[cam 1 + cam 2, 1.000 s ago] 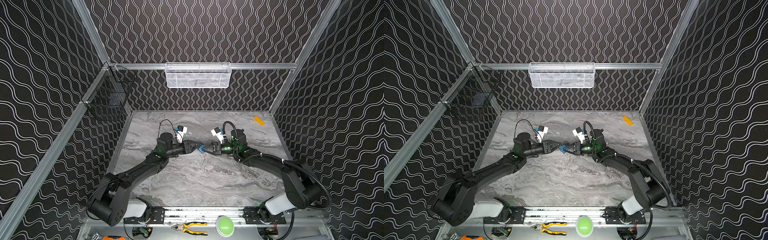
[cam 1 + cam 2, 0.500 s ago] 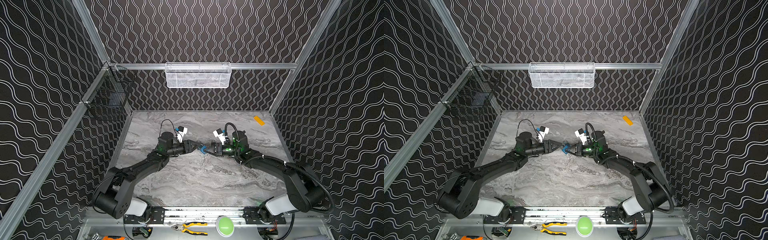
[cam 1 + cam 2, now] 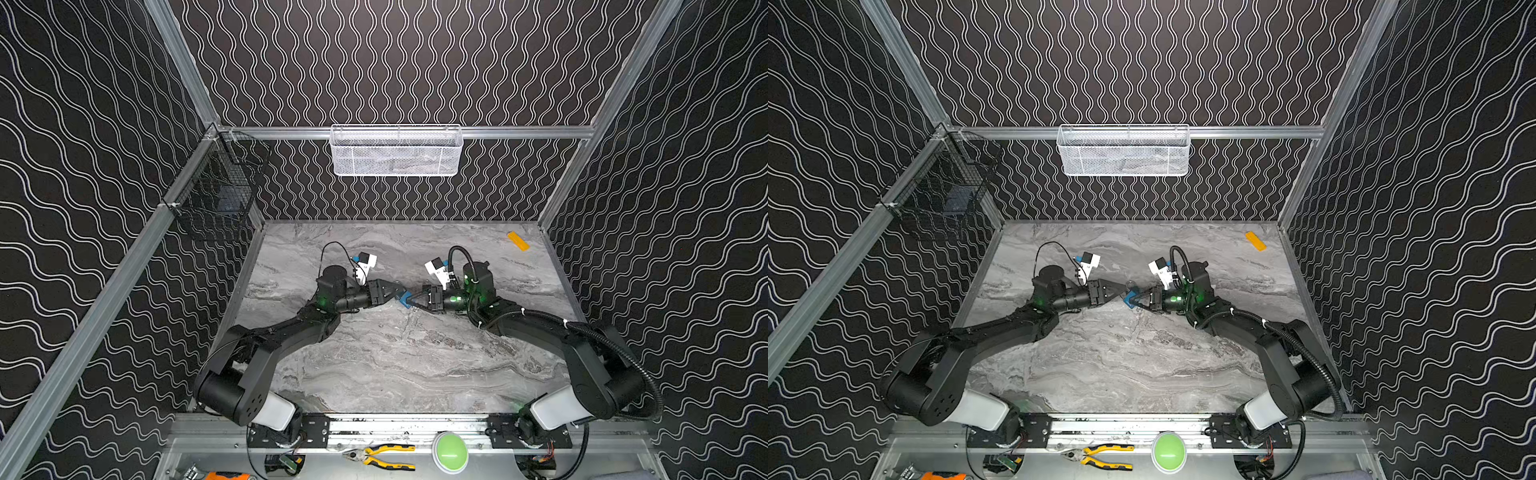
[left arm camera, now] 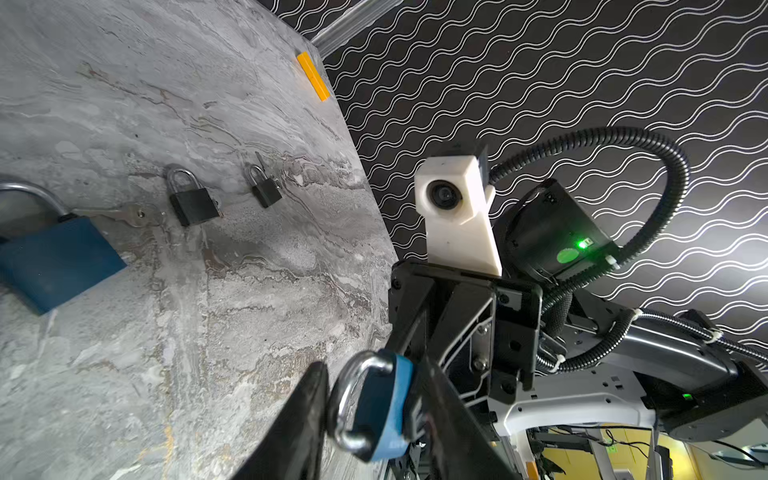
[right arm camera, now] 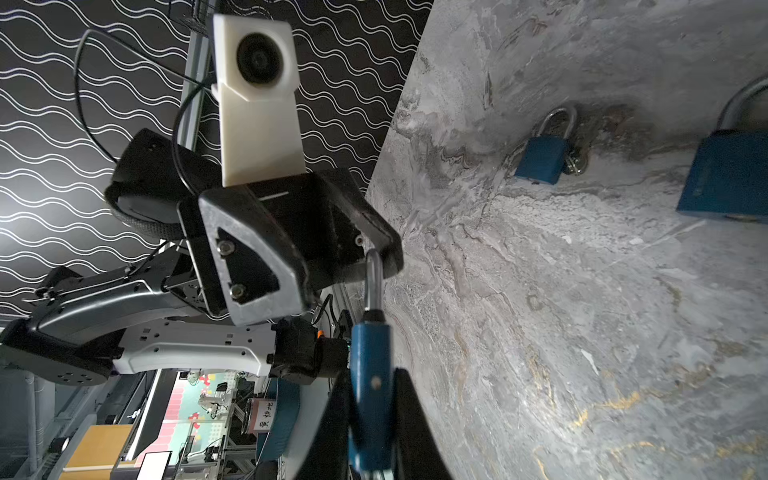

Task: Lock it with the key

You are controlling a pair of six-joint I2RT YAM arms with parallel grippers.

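In both top views the two grippers meet tip to tip over the middle of the table. My right gripper (image 5: 372, 374) (image 3: 409, 300) is shut on the flat sides of a small blue padlock (image 5: 370, 357) (image 3: 404, 297) (image 3: 1130, 300). The padlock's steel shackle (image 4: 345, 399) points at the other arm. My left gripper (image 4: 372, 365) (image 3: 1122, 291) is shut on the same padlock (image 4: 386, 403), one finger on the shackle's bow and one on the body's underside. Both shackle legs sit in the body. A silver key (image 4: 129, 214) lies on the table beside a large blue padlock (image 4: 58, 262).
Lying on the marble table (image 3: 395, 365) are a black padlock (image 4: 193, 203), a smaller black padlock (image 4: 266, 191) and another blue padlock (image 5: 540, 160) with keys. A yellow block (image 3: 518, 241) sits in the far right corner. A white basket (image 3: 395, 151) and a black basket (image 3: 216, 195) hang on the walls.
Both grippers have stayed together at the blue padlock. The left arm's elbow has shifted a little and the right wrist has drifted slightly to the right.
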